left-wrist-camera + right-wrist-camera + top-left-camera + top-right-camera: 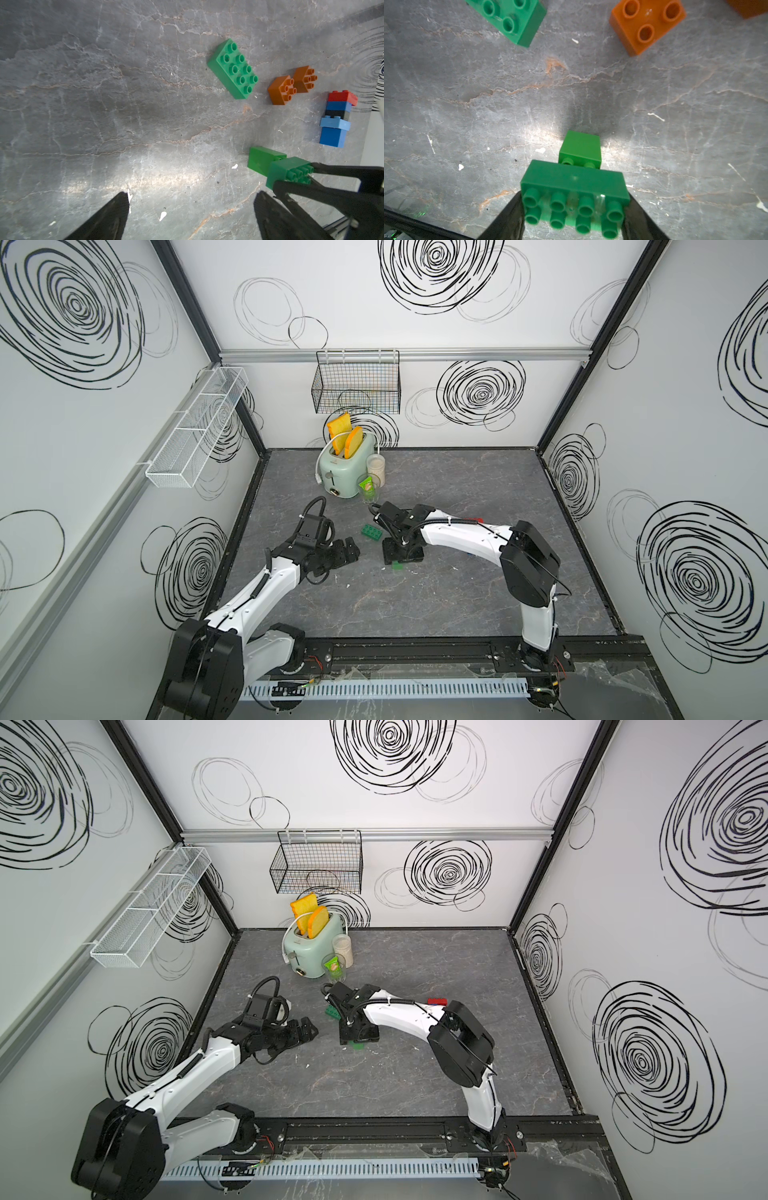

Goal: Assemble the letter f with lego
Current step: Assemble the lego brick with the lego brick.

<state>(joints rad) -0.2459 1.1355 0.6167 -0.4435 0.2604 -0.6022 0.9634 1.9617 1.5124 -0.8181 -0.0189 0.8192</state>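
Observation:
My right gripper (pixel 574 207) is shut on an oblong dark green lego brick (pixel 575 182), gripping its two short ends with the studs facing the wrist. A lighter green square brick (pixel 580 147) lies on the table with its studs against the held brick's underside. The same pair shows in the left wrist view (pixel 268 160). My left gripper (pixel 191 199) hangs open over bare table beside them, holding nothing. Loose bricks lie further on: another green oblong brick (pixel 232 68), two orange-brown squares (pixel 281 90), and a red, blue, black and light blue stack (pixel 336 120).
A mint toaster (pixel 347 472) with bread slices, a jar (pixel 375 468) and a glass holding a green packet (pixel 368 489) stand at the back of the grey table (pixel 457 605). In both top views the right arm covers most of the bricks.

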